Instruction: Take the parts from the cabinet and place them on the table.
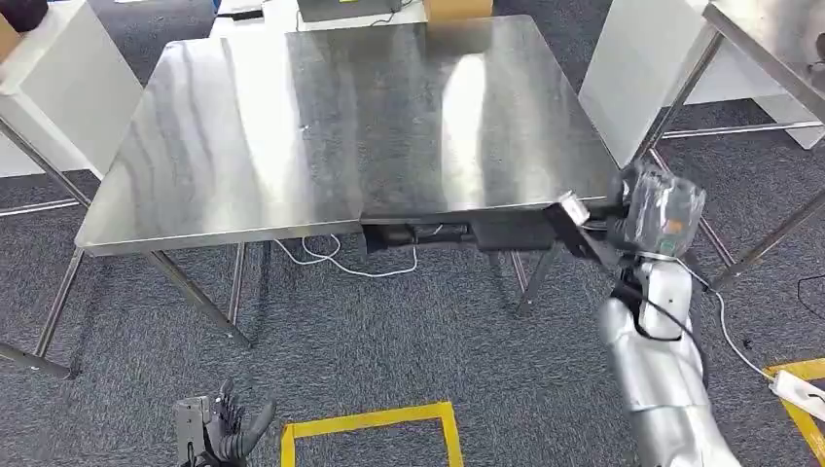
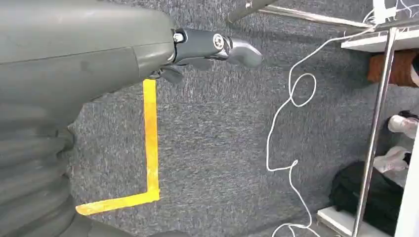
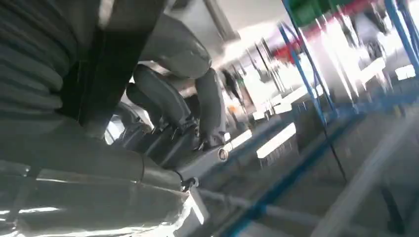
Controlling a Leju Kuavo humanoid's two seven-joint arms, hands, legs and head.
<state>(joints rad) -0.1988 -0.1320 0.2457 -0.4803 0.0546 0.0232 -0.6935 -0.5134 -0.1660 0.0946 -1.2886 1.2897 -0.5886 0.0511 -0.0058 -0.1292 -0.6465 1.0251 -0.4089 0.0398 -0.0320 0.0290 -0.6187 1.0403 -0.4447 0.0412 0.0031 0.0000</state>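
A long black part is gripped by my right hand point(image 1: 627, 224), raised just off the front right corner of the steel table point(image 1: 321, 126) at about tabletop height. In the blurred right wrist view the fingers point(image 3: 170, 106) curl around something dark with shiny plastic point(image 3: 99, 217) beside them. My left hand point(image 1: 222, 428) hangs low over the carpet, front left of the table, and holds nothing. The left wrist view has its thumb point(image 2: 217, 45) stretched out above grey carpet. The tabletop is bare.
A second steel table point(image 1: 773, 44) stands at the right, its legs close to my right arm. White panels point(image 1: 637, 68) flank the main table. White cables point(image 1: 336, 258) lie under its front edge. Yellow floor tape point(image 1: 370, 420) marks the carpet.
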